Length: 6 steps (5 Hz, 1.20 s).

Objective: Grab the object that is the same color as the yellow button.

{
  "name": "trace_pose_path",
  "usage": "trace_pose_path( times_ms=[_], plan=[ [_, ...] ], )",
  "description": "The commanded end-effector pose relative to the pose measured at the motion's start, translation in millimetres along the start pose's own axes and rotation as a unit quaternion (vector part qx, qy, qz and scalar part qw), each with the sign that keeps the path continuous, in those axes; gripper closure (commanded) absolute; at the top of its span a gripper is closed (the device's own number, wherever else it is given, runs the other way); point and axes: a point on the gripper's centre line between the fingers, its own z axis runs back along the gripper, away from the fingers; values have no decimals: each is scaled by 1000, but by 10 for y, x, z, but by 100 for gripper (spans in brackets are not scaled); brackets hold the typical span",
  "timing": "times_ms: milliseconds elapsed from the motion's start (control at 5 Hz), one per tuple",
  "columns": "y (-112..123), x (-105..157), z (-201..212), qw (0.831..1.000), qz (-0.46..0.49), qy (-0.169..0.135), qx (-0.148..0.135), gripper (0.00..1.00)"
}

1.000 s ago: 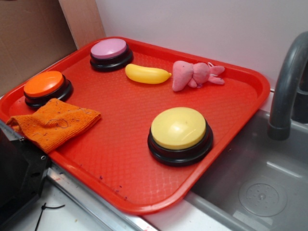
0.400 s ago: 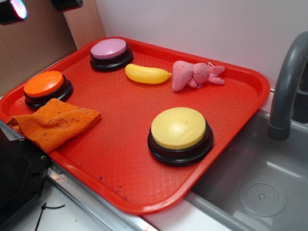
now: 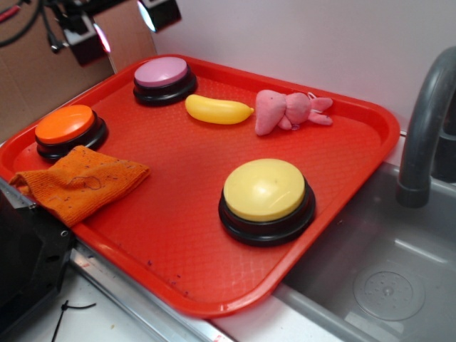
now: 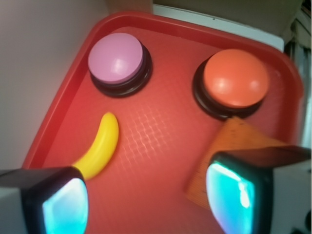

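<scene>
The object, a small glossy yellow toy banana (image 3: 217, 110), lies on the red tray (image 3: 178, 235) between the pink-purple button and a pink plush toy. The yellow button (image 3: 265, 189) stands on its black base at the tray's front right. My gripper (image 3: 125, 25) hangs open high over the tray's back left corner, well up and left of the banana. In the wrist view the banana (image 4: 101, 145) lies at lower left, partly hidden behind my left finger (image 4: 58, 204). The gripper (image 4: 148, 200) holds nothing there, with bare tray (image 4: 161, 141) between the fingers.
A pink-purple button (image 3: 164, 77) and an orange button (image 3: 68, 128) stand at the tray's left. An orange cloth (image 3: 82, 182) lies at the front left. The pink plush (image 3: 288, 110) lies right of the banana. A sink (image 3: 385, 278) with a grey faucet (image 3: 424, 128) is on the right.
My gripper has come into view at the top left and moved right and lower over the tray's back corner. Nothing on the tray has moved.
</scene>
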Motion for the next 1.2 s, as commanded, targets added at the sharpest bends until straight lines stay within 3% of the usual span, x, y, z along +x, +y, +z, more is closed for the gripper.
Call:
trace_pose_path(
  times_ms=[0, 600, 800, 1000],
  plan=[
    [-289, 187, -395, 999, 34, -24, -1, 0],
    [-554, 20, -1158, 998, 15, -3, 56, 0],
    [-546, -14, -1185, 998, 11, 5, 59, 45],
    [-522, -60, -1203, 998, 8, 14, 59, 100]
  ],
)
